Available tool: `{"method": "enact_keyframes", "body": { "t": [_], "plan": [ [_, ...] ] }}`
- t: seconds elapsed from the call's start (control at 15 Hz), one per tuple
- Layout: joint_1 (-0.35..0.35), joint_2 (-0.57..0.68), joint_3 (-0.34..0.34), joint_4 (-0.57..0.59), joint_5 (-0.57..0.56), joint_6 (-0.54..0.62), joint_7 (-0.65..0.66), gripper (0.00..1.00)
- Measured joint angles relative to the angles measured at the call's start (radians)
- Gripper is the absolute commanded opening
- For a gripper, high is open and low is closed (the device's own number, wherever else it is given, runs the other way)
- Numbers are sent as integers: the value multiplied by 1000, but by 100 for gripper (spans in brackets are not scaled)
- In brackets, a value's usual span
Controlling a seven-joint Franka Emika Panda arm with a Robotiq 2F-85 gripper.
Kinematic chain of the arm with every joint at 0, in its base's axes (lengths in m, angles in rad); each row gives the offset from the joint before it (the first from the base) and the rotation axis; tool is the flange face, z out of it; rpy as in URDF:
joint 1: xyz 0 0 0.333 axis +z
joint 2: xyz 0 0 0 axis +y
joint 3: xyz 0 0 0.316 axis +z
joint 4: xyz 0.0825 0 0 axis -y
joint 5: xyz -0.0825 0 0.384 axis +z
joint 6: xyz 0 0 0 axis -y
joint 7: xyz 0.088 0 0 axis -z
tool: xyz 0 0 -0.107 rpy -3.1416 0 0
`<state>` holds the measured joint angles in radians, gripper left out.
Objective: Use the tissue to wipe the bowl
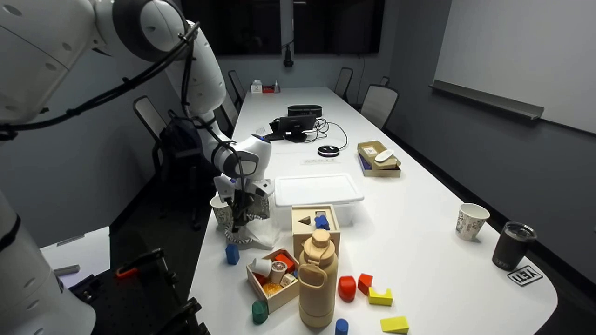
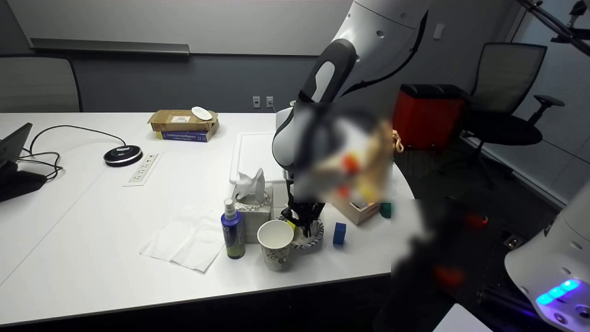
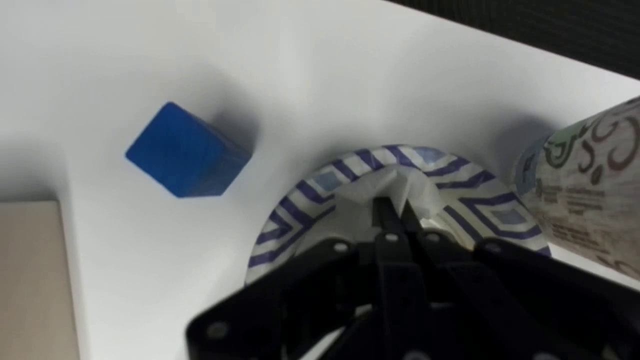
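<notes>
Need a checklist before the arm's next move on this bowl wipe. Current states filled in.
1. Gripper closed on the tissue: ok, looks pinched in the wrist view.
2. Tissue inside the bowl: ok.
3. Tissue pressed against the bowl's inner surface: cannot tell, gripper hides much of it.
4. Bowl holds only the tissue: not ok, something yellow shows inside in an exterior view.
5. Bowl not touching the paper cup: cannot tell, cup stands right beside it.
6. Blue block apart from bowl: ok, gap visible.
</notes>
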<state>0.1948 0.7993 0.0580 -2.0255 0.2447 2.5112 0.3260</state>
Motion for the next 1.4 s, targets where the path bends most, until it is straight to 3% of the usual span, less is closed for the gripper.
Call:
{"method": "enact_keyframes", "body": {
  "t": [0.4, 0.93, 1.4],
  "plan": [
    [-16, -9, 41, 0, 33, 4, -2, 0],
    [9, -16, 8, -9, 14, 120, 3, 0],
    [54, -79, -28, -33, -47, -4, 39, 0]
  ]
}}
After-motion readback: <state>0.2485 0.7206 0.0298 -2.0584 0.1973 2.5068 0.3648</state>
